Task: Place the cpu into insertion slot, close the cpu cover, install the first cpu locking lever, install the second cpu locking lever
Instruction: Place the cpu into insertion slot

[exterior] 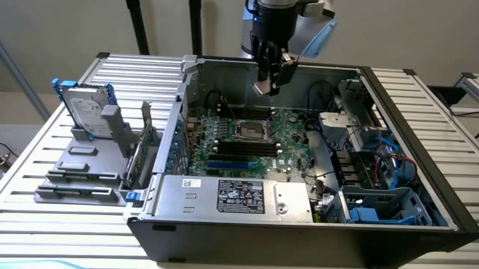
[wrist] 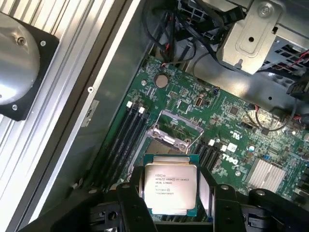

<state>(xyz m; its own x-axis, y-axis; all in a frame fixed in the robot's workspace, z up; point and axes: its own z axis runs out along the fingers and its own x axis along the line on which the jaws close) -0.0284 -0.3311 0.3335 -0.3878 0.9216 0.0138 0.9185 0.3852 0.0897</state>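
My gripper [exterior: 270, 85] hangs inside the open computer case, above the green motherboard [exterior: 288, 140]. It is shut on the cpu [wrist: 171, 186], a flat square chip with a silvery printed face, held by its two side edges between the black fingers [wrist: 131, 200]. In the exterior view the cpu [exterior: 262, 88] shows as a pale tile at the fingertips. The insertion slot [exterior: 252, 130] lies below the gripper and a little toward the exterior view's left. In the wrist view the slot [wrist: 161, 145] sits just beyond the held chip, with the cpu cover [wrist: 177, 124] tilted up and open.
Black memory slots [exterior: 243, 148] run beside the socket. A grey power supply [exterior: 232, 196] fills the case front, and a blue drive cage [exterior: 382, 207] with cables lies at the exterior view's right. A hard drive [exterior: 86, 109] stands on a grey rack outside the case.
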